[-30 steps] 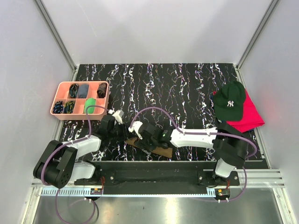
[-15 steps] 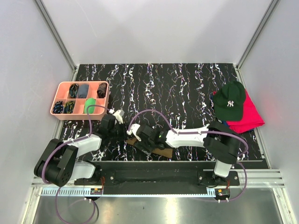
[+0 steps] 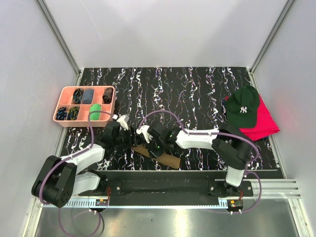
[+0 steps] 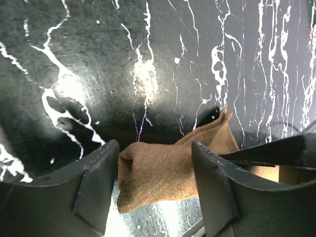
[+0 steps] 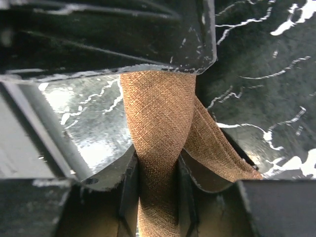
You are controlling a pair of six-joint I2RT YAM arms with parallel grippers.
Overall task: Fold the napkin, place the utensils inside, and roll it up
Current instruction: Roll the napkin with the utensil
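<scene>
The right pincer (image 5: 157, 185) is closing on the napkin (image 5: 158, 113), whose twisted olive-brown roll runs up between its fingers. The left pincer (image 4: 154, 165) stands released just beside it, jaws apart on either side of the roll's blunt end. The pincers are at the left end and the middle of the cloth, which lies on the black marbled tabletop (image 3: 197, 94) near the front edge; well apart, a pink tray (image 3: 66, 121) sits at the left and a dark green cap (image 3: 243, 106) rests on a red cloth (image 3: 266, 124) at the right.

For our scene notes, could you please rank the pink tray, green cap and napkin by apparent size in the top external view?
1. pink tray
2. green cap
3. napkin, smallest, though partly hidden
</scene>
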